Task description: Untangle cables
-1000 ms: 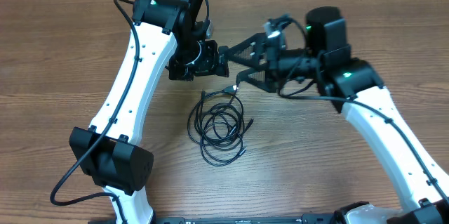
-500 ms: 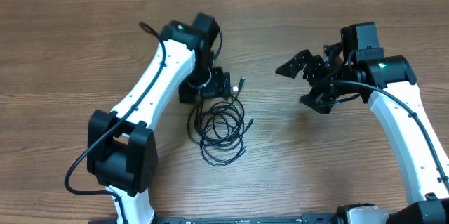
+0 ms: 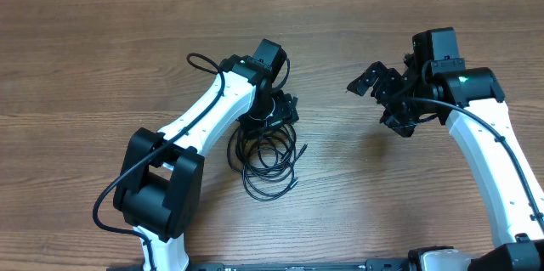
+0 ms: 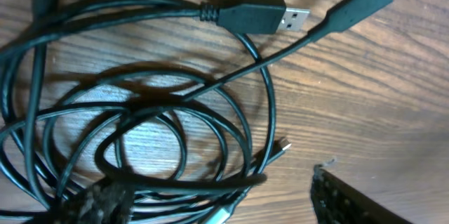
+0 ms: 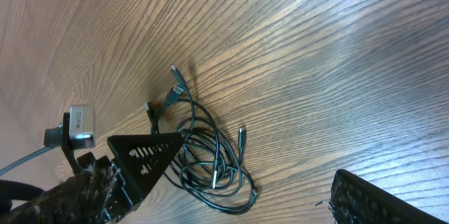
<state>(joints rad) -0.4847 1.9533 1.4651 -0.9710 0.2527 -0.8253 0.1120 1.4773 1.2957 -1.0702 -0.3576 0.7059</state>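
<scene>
1. On the wooden table [image 3: 85, 67], found the cables [image 3: 268, 159] heaped in loose overlapping loops, with two plug ends [image 4: 270, 15] lying just beside the loops.
2. Over the cables' far edge, saw the left gripper [image 3: 285, 114] with jaws spread wide astride the cords, closed on none.
3. Well right of the cables, noted the right gripper [image 3: 367, 105] gaping fully and empty.
</scene>
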